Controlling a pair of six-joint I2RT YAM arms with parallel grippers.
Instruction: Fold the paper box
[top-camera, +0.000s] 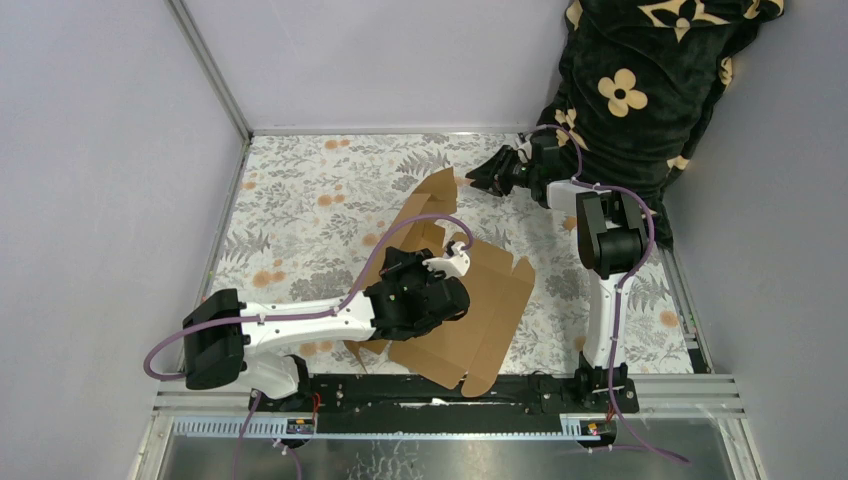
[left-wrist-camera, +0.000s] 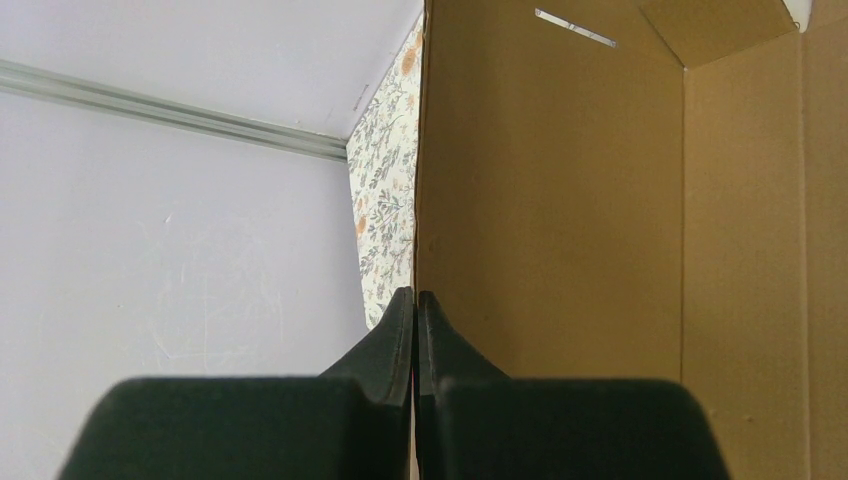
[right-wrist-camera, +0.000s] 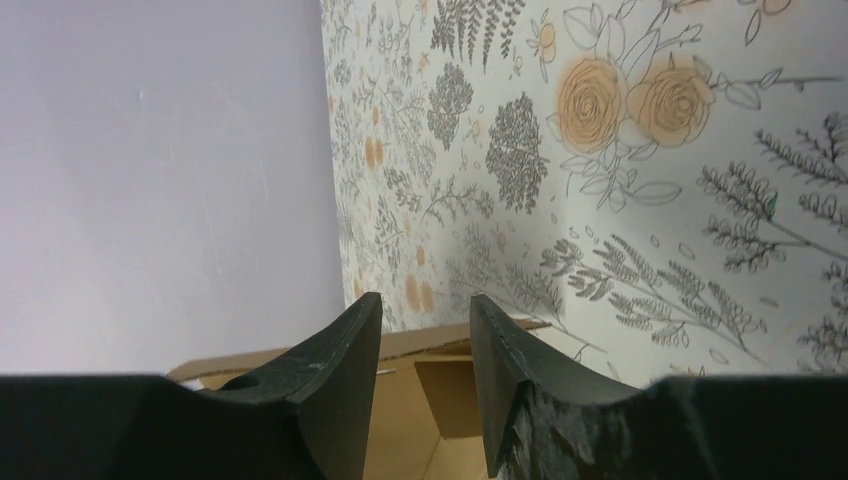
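The paper box (top-camera: 480, 320) is a brown cardboard sheet, partly folded, lying mid-table with one flap (top-camera: 432, 195) raised at its far end. My left gripper (top-camera: 405, 270) is raised over the box's middle part. In the left wrist view it (left-wrist-camera: 415, 292) is shut, its tips meeting at the edge of an upright cardboard wall (left-wrist-camera: 560, 200), and the cardboard's edge shows between them. My right gripper (top-camera: 478, 180) hovers just right of the raised flap. It (right-wrist-camera: 425, 298) stands open and holds nothing, with the box's inside (right-wrist-camera: 410, 420) below it.
A flowered cloth (top-camera: 300, 200) covers the table. A dark blanket with pale flowers (top-camera: 640, 90) hangs at the back right, behind the right arm. Pale walls close in the left side and the back. A black rail (top-camera: 450, 390) runs along the near edge.
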